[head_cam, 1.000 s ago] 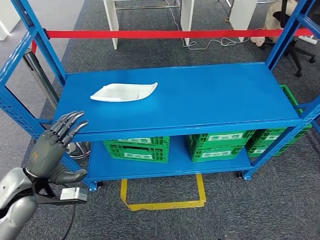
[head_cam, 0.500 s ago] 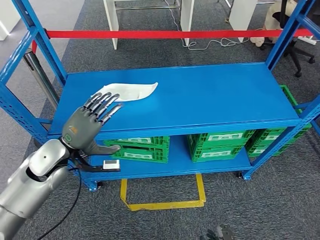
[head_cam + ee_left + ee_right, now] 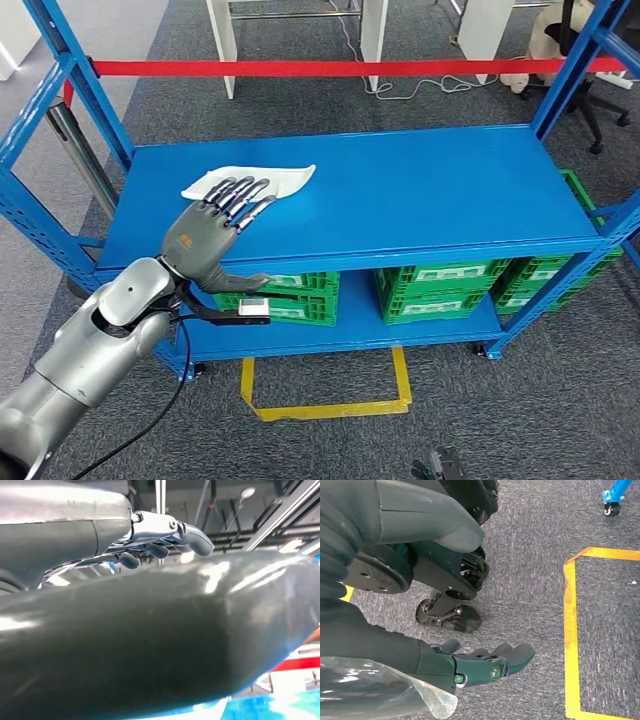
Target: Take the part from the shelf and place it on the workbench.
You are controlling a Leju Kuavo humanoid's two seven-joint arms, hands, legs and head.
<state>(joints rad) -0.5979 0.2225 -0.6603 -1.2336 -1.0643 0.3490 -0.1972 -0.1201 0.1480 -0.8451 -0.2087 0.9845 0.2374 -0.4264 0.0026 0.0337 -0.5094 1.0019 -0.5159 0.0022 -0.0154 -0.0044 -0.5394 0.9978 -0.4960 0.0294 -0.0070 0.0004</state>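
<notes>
Reaching in from the lower left over the front lip of the blue shelf (image 3: 423, 190), with the silver left arm (image 3: 90, 345) slanting up toward the top deck. Holding the left hand (image 3: 207, 235) palm-down and flat, fingers (image 3: 241, 195) spread and nearly straight, thumb sticking out sideways over the shelf's front edge. Gripping nothing; fingertips lying over the near edge of the white part (image 3: 275, 180), though contact cannot be told. Showing those fingers (image 3: 188, 532) extended and apart in the left wrist view as well.

Resting flat at the back left of the top deck, the white part, well inside the uprights. Leaving wide bare blue surface to its right, all the way to the right-hand post. Sitting on the lower deck, green crates (image 3: 434, 290), with a red rail (image 3: 340, 68) running across behind the shelf and a yellow floor outline (image 3: 332, 408) in front.

Hanging low over grey carpet, the right hand (image 3: 471, 667), fingers loosely extended and slightly parted, holding nothing.
</notes>
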